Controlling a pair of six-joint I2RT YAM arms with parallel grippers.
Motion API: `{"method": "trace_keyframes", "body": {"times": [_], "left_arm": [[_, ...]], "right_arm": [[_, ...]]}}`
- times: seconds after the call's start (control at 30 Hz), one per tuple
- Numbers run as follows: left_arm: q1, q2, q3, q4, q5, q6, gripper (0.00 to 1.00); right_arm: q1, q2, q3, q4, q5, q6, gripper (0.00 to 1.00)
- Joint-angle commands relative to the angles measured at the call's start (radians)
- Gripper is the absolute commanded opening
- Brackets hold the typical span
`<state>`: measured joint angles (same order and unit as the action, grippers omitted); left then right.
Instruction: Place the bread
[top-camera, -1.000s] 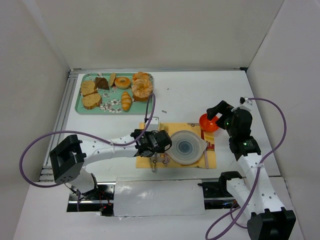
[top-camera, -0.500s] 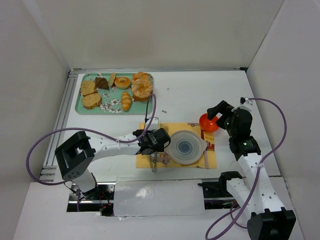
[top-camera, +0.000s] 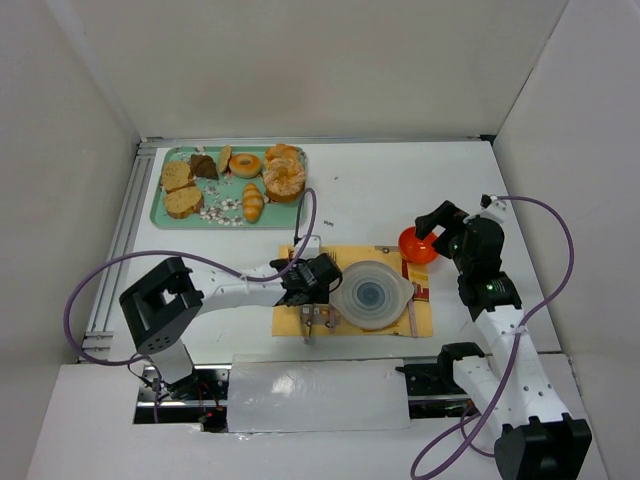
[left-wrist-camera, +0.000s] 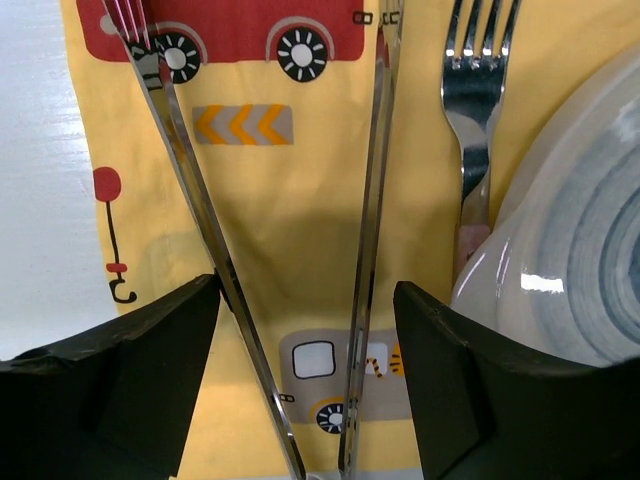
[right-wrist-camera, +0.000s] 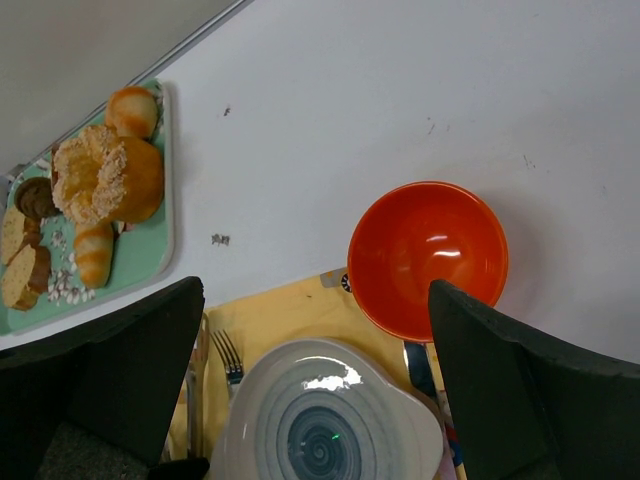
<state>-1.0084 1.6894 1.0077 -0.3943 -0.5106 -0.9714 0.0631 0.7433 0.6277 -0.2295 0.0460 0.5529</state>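
Observation:
The bread (top-camera: 184, 201) is the larger oval slice lying on the teal tray (top-camera: 222, 218) at the far left, with a smaller slice (top-camera: 177, 175) just behind it. Both slices show at the left edge of the right wrist view, the bread (right-wrist-camera: 25, 275) being the nearer. My left gripper (top-camera: 312, 295) is open low over the yellow placemat (top-camera: 290, 318). In the left wrist view the left gripper (left-wrist-camera: 305, 380) straddles the two arms of metal tongs (left-wrist-camera: 372, 200). My right gripper (top-camera: 432, 228) is open and empty above the orange bowl (top-camera: 415, 245); it also shows in its wrist view (right-wrist-camera: 315, 400).
A grey-white plate (top-camera: 345, 300) with a blue spiral sits on the placemat, with a fork (left-wrist-camera: 478, 90) at its left. The tray also holds a croissant (top-camera: 253, 203), donuts and a large bun (top-camera: 284, 178). White walls enclose the table on three sides.
The left arm's elbow and base link have swung right while its gripper stayed low over the tongs, shifting slightly right. The right arm has not moved.

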Motion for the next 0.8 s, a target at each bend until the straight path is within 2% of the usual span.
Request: {"method": "trace_keyframes", "body": {"times": [0.0,0.37,0.57,0.77], "left_arm": [[0.011,0.015,-0.008,0.032,0.003,-0.007,0.82],[0.011,0.073,-0.008,0.032,0.021,-0.038,0.79],[0.011,0.061,-0.017,0.0,0.021,-0.065,0.63],[0.011,-0.042,-0.017,-0.084,-0.026,-0.075,0.59]], "right_arm": [[0.007,0.01,0.0,0.018,0.017,-0.007,1.0],[0.007,0.01,0.0,0.018,0.026,-0.007,1.0],[0.007,0.01,0.0,0.009,0.026,-0.007,1.0],[0.007,0.01,0.0,0.009,0.026,-0.007,1.0]]}}
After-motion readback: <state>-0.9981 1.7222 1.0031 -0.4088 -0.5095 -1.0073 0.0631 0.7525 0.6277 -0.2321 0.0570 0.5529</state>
